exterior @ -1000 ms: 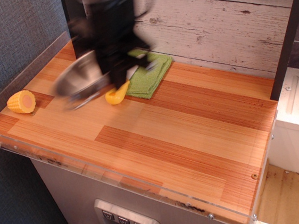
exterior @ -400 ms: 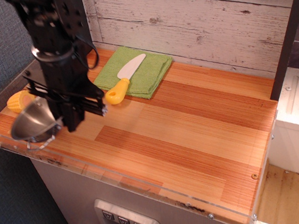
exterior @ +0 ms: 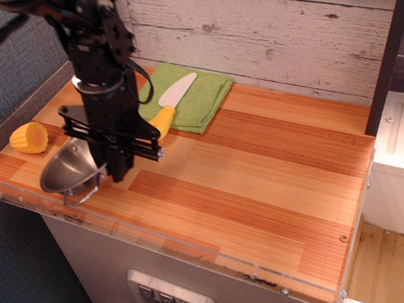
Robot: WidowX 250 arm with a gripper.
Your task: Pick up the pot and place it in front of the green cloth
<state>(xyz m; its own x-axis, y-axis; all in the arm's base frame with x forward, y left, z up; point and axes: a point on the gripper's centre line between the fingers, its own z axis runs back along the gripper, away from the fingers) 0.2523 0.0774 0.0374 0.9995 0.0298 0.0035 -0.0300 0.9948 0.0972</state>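
Observation:
The shiny steel pot (exterior: pixel 68 169) hangs tilted at the table's front left, one wire loop handle (exterior: pixel 84 196) showing below it. My gripper (exterior: pixel 110 170) is shut on the pot's right rim and holds it over the wood near the front edge. The green cloth (exterior: pixel 194 94) lies flat at the back by the wall, up and to the right of the pot. A knife with a yellow handle (exterior: pixel 160 122) and white blade rests on the cloth.
A yellow corn piece (exterior: pixel 29 138) lies at the left edge, close to the pot. A clear plastic rim (exterior: pixel 198 257) runs along the table's front edge. A plank wall (exterior: pixel 284 34) stands behind.
The gripper carried the pot from beside the cloth to the front left corner, then shifted a little right.

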